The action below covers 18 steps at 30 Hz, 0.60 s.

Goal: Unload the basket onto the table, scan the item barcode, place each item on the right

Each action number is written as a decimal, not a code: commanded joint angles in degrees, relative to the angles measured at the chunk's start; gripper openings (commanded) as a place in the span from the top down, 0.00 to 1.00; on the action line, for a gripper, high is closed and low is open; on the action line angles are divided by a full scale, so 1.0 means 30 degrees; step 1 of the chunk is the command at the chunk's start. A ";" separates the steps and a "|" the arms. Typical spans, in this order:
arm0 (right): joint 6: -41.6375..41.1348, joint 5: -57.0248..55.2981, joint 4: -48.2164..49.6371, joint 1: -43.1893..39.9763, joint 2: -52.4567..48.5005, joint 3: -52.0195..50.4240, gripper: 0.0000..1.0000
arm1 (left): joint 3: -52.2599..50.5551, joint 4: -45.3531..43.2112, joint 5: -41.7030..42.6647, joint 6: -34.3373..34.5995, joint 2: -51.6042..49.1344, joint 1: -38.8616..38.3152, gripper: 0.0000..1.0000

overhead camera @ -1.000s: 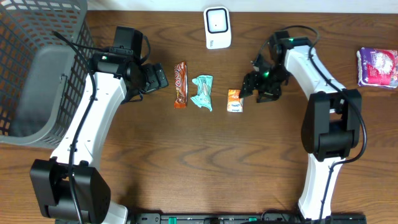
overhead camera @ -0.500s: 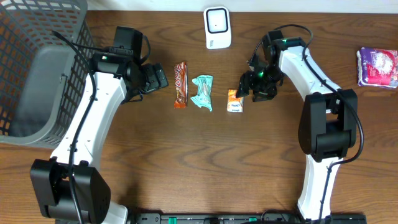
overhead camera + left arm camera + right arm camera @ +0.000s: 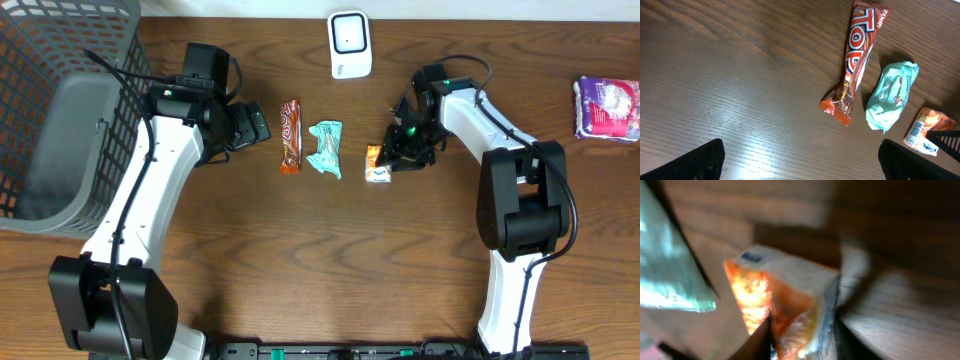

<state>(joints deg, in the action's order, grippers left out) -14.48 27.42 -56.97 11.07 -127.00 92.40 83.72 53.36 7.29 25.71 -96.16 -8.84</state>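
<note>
A small orange and white snack packet (image 3: 374, 163) lies on the wooden table right of centre. My right gripper (image 3: 392, 152) has come down on its right end. In the right wrist view the packet (image 3: 785, 295) fills the gap between the two dark fingers, which press its sides, so the gripper (image 3: 802, 340) is shut on it. The white barcode scanner (image 3: 350, 44) stands at the back centre. My left gripper (image 3: 255, 125) hovers open left of the snacks, its fingertips wide apart over bare wood (image 3: 801, 160). A barcode shows on the orange and white packet.
A brown chocolate bar (image 3: 290, 135) and a teal wrapped snack (image 3: 326, 148) lie side by side between the two grippers. A grey mesh basket (image 3: 60, 110) fills the left back corner. A purple packet (image 3: 606, 108) sits at the far right edge.
My right gripper has moved left and down onto the orange packet and closed its fingers on it. The left arm has not moved.
</note>
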 commanded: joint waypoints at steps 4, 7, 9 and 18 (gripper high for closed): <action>-0.0226 0.0189 -0.1115 -0.0051 0.0466 -0.0175 0.91 | 0.0168 0.0044 -0.0240 0.0036 -0.0007 0.0015 0.02; 0.0976 0.1712 -0.1858 -0.0393 0.0525 0.0051 0.99 | 0.0168 0.0044 -0.0240 0.0029 -0.0007 0.0015 0.02; 0.3067 0.4481 -0.2055 -0.0736 0.0554 0.0102 0.99 | 0.0168 0.0044 -0.0240 0.0036 -0.0007 0.0015 0.02; 1.0972 1.3231 -0.4095 -0.3016 0.0546 0.0095 0.99 | 0.0168 0.0044 -0.0240 0.0029 -0.0007 0.0015 0.02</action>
<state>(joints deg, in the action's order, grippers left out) 7.81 55.90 -68.36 4.38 -126.63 92.33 83.72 53.36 7.29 25.71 -96.16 -8.84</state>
